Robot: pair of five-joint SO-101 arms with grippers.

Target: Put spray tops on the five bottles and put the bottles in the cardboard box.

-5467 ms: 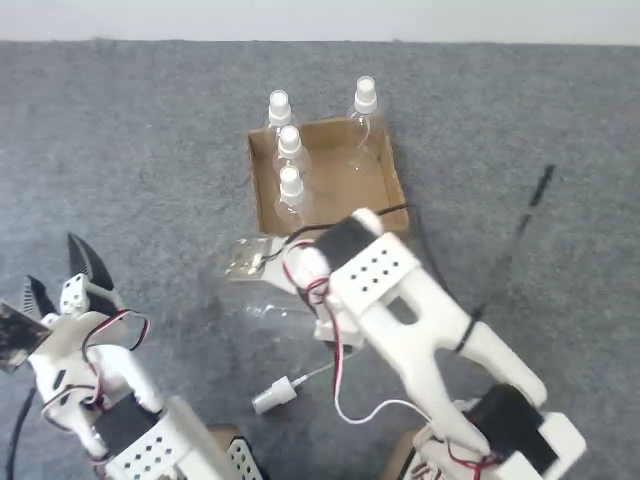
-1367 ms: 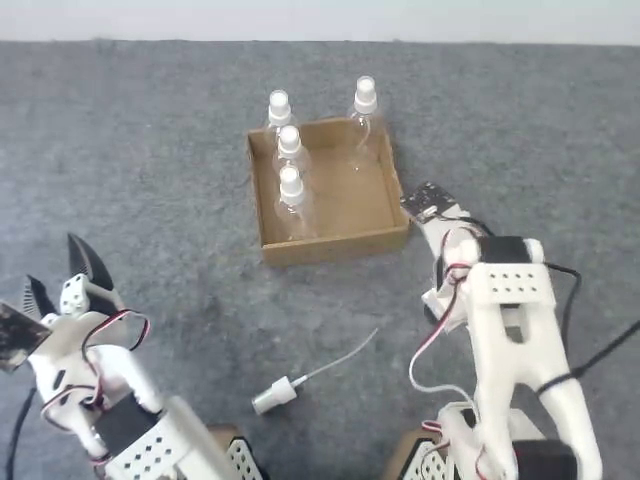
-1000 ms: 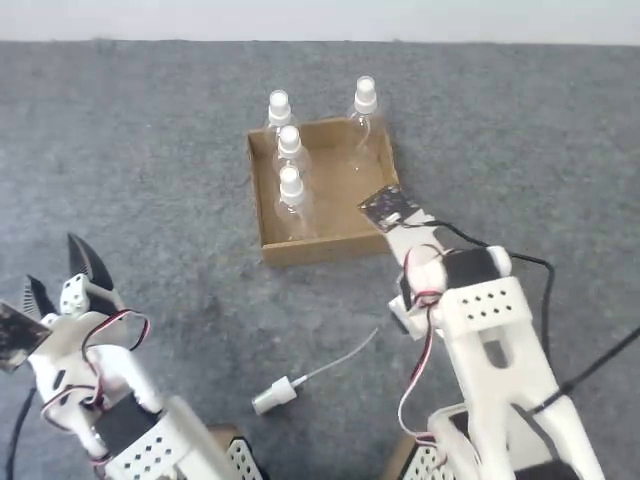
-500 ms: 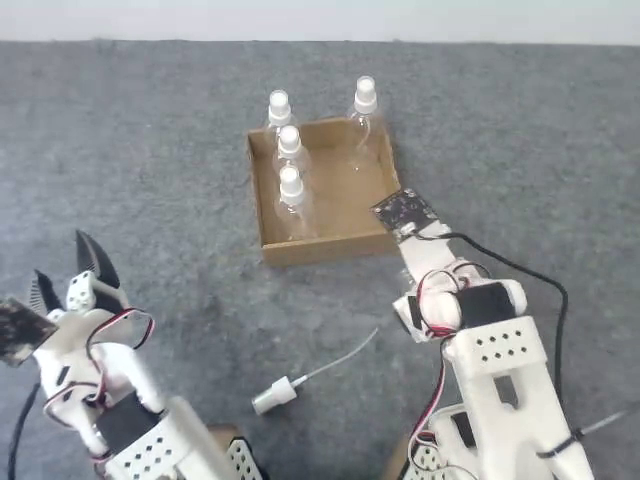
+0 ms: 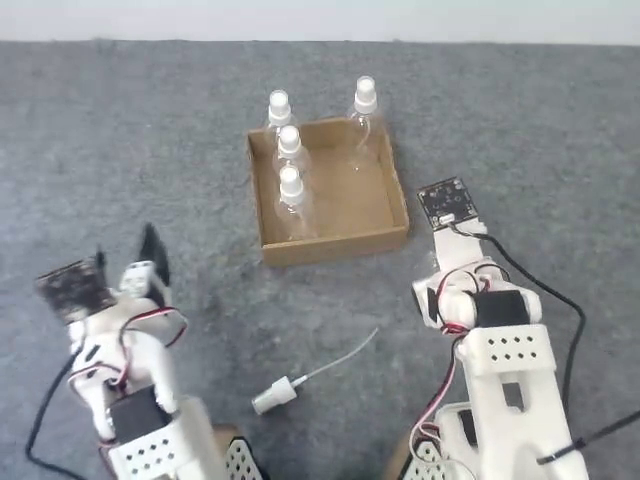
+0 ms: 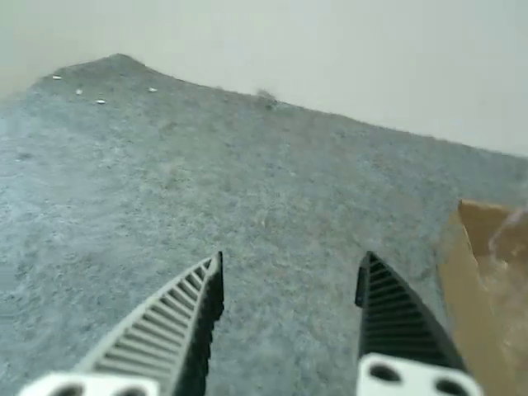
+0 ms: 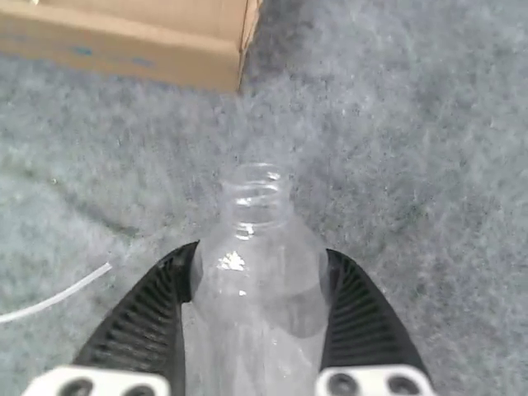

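Observation:
My right gripper is shut on a clear bottle with an open, capless neck, held low over the carpet just off the near right corner of the cardboard box. In the high view the right arm stands to the right of the cardboard box. A white spray top with a thin tube lies on the carpet in front of the box. Several capped bottles stand at the box's left side and back. My left gripper is open over bare carpet at the left.
Grey carpet covers the whole surface, with open room left and right of the box. The spray top's tube runs close beside the held bottle. The box edge lies off to one side of my left gripper.
The right arm has drawn back from the box corner toward the right with the bottle. The left arm has swung right toward the middle, its gripper still open.

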